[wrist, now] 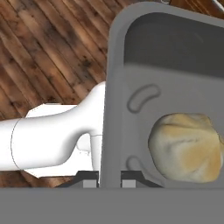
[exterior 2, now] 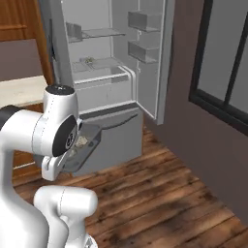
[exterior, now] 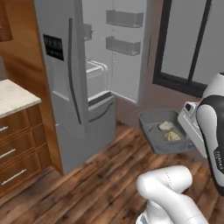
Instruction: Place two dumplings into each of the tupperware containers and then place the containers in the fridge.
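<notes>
Gripper (wrist: 108, 179) clamped on rim of tupperware container (exterior: 154, 141), two dumplings (exterior: 166, 126) inside, held above floor right of the open fridge (exterior: 83, 87). Filling looks done; shelving remains.

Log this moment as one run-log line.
pincer: shut on tray rim | tray: two dumplings inside, held above floor | fridge: open

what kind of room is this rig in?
A home kitchen, most likely: a tall grey fridge stands open beside wooden drawer cabinets with a pale stone countertop, on a dark wood plank floor.
</notes>
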